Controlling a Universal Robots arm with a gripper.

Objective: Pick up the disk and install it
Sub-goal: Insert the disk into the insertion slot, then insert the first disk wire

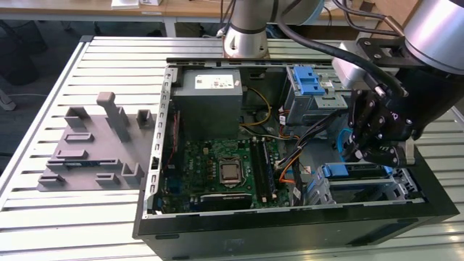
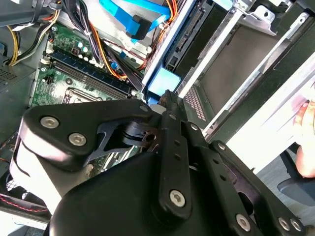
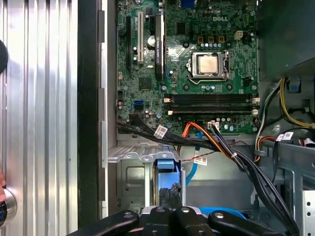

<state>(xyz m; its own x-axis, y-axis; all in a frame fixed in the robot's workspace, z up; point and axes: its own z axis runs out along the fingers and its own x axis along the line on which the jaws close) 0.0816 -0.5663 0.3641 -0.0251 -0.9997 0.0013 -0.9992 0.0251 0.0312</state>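
Blue plastic edges the disk (image 1: 353, 171), which lies in the silver drive bay at the front corner of the open computer case (image 1: 290, 231), toward the exterior view's right. In that view the arm reaches down over the bay and the black tool (image 1: 371, 156) hangs directly over the disk, its tips hidden behind its own body.

The wrist views supply what is hidden there. In the first wrist view the tool (image 3: 168, 191) is narrow, its two fingers (image 3: 162, 196) drawn almost together, with the tips at the disk's (image 3: 166, 166) blue end. The second wrist view shows the tool (image 2: 166, 97) just as narrow against the same blue plastic of the disk (image 2: 160, 81). Whether the tips pinch the plastic or merely touch it, I cannot tell.

The exterior view adds the slatted metal desk (image 1: 43, 217) and a grey moulded fixture (image 1: 94, 147) lying right beside the case. The first wrist view shows the green motherboard (image 3: 147, 83), with orange and black cables (image 3: 206, 140) running between it and the bay.
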